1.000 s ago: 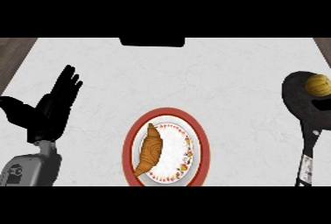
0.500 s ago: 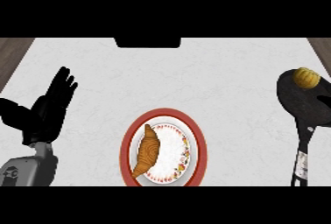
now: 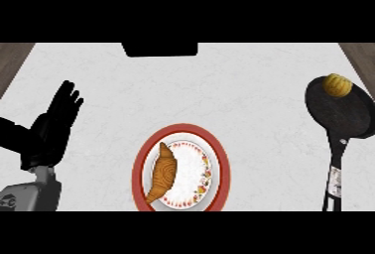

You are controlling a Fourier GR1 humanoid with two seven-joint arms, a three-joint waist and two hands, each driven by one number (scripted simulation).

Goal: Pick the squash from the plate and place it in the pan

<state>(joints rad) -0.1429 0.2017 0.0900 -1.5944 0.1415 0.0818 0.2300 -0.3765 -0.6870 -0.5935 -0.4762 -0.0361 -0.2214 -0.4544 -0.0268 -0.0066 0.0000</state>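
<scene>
White speckled counter (image 3: 219, 89) fills my view, with brown strips at its upper corners. My left hand (image 3: 51, 131) rests open, fingers straight. Squash (image 3: 338, 85) sits inside the black pan (image 3: 341, 116). Handle label is unreadable. Croissant (image 3: 162, 172) lies on the plate (image 3: 219, 168).

Below me: one pale grey, faintly marbled surface (image 3: 219, 94), evenly lit and filling nearly all of my view. At its far edge, middle: one dark rectangular fixture (image 3: 159, 49), cut off by the view. Upper left and upper right corners: brown wood-toned floor (image 3: 13, 54) beyond the edges.
</scene>
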